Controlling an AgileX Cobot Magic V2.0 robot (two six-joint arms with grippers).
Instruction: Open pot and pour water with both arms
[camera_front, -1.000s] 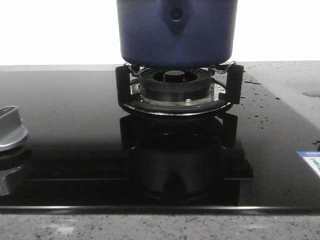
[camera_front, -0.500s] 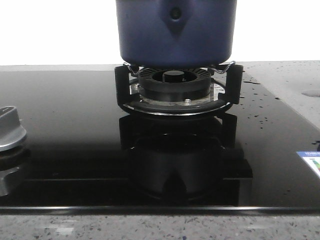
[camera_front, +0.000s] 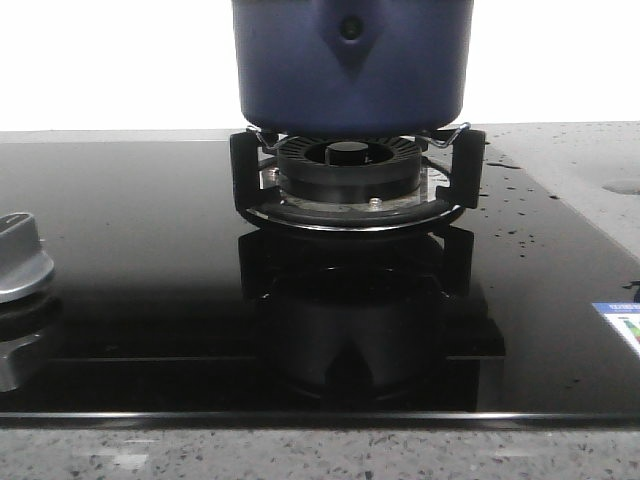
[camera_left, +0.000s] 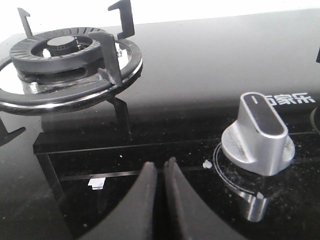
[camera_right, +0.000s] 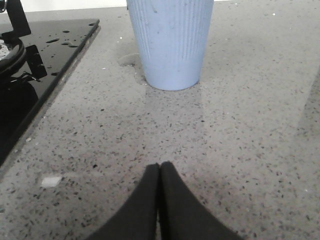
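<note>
1. Left pincer (camera_left: 159, 172) hanging low over the black glass hob (camera_left: 200, 100), tips pressed together, gripping nothing; a silver control knob (camera_left: 258, 136) sitting just beside it, an empty burner ring (camera_left: 65, 65) further off.
2. Right pincer (camera_right: 160, 172) likewise closed on nothing, hovering over the speckled stone bench (camera_right: 240, 150), facing a pale blue ribbed cup (camera_right: 171, 42) standing upright near the hob's edge.
3. Moving outward in the front view: the pot (camera_front: 352, 65) sitting on the pan supports of the centre burner (camera_front: 350, 170), well apart from both pincers; top cropped, so lid and rim not showing.
4. Judging the handling: big, rigid metal body, probably heavy, heavier still with water inside; matte rounded sides likely too wide and smooth for a pinch.
5. Looking for a hold: shield-shaped handle mount (camera_front: 350, 45) with its rivet facing the camera, suggesting a handle above it as the likely place to grip; handle itself out of frame.
6. Spotting water droplets (camera_front: 510, 200) scattered on the glass to the right, hinting at slippery surfaces.
7. Reading print: white Chinese characters, seemingly "家乐" (camera_left: 295, 98), beside the knob; a coloured sticker (camera_front: 620, 325) at the front view's right edge, too small to read.
</note>
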